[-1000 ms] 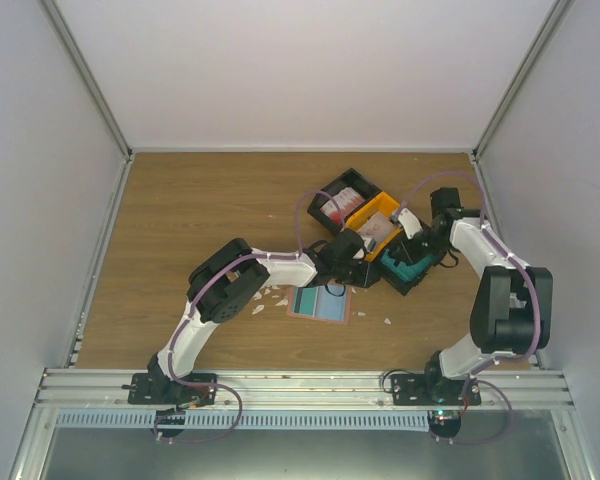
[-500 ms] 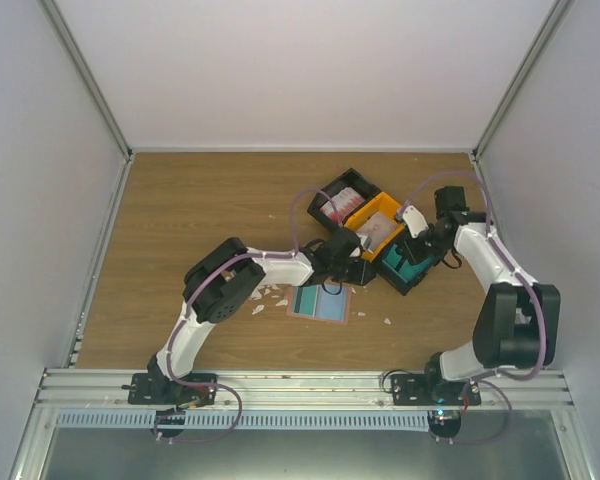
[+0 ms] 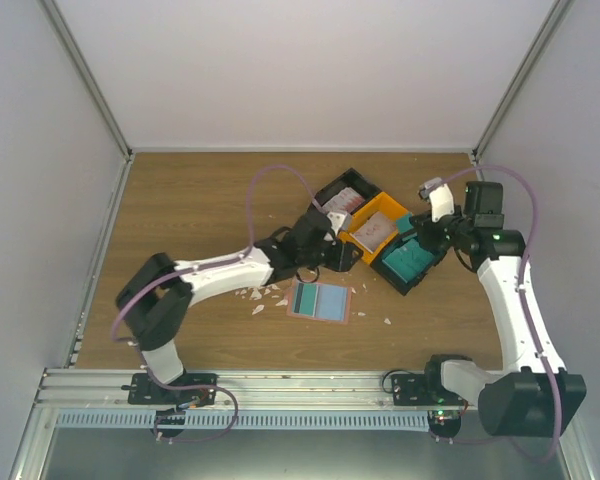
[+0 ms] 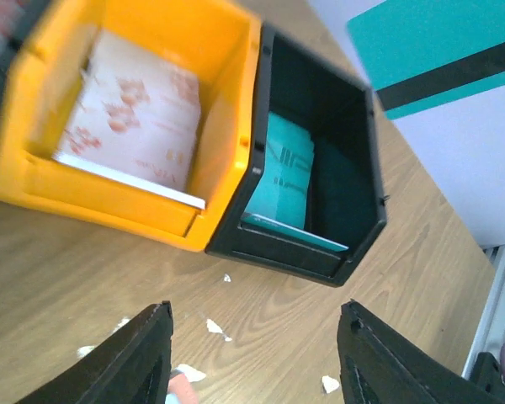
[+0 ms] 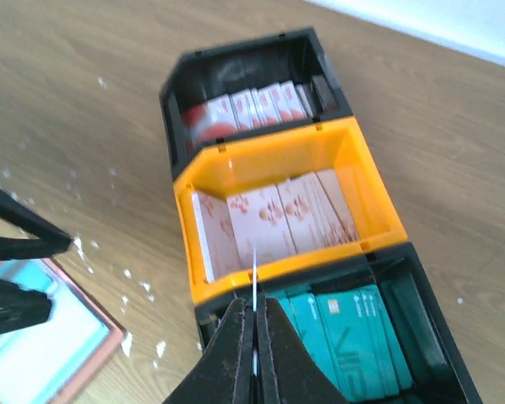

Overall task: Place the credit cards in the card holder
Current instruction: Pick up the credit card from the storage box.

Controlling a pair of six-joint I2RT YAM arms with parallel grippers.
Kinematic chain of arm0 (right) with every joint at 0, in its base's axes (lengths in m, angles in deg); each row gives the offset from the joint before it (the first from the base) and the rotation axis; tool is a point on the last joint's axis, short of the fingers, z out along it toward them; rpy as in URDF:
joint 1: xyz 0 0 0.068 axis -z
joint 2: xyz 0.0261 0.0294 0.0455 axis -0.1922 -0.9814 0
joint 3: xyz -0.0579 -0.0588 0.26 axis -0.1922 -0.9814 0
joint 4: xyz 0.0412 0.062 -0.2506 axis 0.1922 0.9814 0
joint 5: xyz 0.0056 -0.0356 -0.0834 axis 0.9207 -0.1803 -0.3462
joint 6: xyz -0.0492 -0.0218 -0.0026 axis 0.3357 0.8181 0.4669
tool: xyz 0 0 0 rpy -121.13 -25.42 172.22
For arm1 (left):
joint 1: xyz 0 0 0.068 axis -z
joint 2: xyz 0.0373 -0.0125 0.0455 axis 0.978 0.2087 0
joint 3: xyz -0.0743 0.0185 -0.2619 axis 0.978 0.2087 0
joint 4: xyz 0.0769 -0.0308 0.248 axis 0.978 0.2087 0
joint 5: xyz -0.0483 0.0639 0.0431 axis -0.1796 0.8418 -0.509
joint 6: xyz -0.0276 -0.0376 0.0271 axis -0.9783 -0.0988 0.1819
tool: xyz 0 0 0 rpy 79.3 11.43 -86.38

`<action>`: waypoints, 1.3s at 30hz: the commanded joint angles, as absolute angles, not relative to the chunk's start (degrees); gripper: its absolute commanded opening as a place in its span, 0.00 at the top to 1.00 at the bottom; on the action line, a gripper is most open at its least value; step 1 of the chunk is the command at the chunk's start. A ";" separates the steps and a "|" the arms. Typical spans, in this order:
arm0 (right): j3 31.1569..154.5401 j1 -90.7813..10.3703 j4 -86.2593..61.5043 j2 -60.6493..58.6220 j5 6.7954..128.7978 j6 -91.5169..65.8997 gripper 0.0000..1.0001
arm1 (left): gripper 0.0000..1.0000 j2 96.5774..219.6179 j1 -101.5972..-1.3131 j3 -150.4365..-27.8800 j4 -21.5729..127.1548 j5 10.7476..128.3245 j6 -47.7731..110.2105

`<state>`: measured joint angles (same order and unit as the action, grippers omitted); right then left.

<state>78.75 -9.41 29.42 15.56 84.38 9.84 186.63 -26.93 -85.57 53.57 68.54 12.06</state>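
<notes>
- Left arm (image 3: pixel 220 271): white links, black joints, lilac cable (image 3: pixel 280 168) arcing near frame centre.
- Right arm (image 3: pixel 507 292): same white-and-black build, lilac cable (image 3: pixel 500 169) upper right.
- Left gripper (image 4: pixel 255 308): matte black, wedge-shaped fingers.

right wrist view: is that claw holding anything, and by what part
The right claw is shut on a teal credit card, pinched at one edge, the rest jutting past its tips. The left claw holds nothing.

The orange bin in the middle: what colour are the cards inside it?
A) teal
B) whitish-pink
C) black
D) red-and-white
B: the orange bin holds whitish-pink cards, while the teal cards lie in the black bin next to it.
</notes>
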 commanded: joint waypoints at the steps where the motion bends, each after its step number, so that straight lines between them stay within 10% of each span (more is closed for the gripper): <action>1: 79.47 -9.32 27.50 16.48 90.35 -6.56 1.00 | 0.42 174.62 -29.90 -81.17 57.04 70.51 17.64; 13: 66.33 -15.71 18.48 22.74 122.39 -18.19 1.00 | 0.07 156.52 -36.20 -77.50 74.82 46.50 30.56; 23: 60.98 -26.16 15.15 24.86 127.10 -17.54 0.99 | 0.07 156.32 -36.27 -77.80 81.52 33.31 37.20; 28: 63.53 -30.93 18.87 22.69 128.15 -12.26 0.99 | 0.23 158.94 -36.34 -79.08 85.71 29.53 39.96; 39: 68.51 -37.10 23.82 16.22 123.53 -6.78 1.00 | 0.96 160.47 -36.57 -78.73 84.40 22.34 39.04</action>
<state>66.34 -36.22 22.05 16.37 124.64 -9.28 160.03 -36.13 -77.85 85.18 25.33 38.83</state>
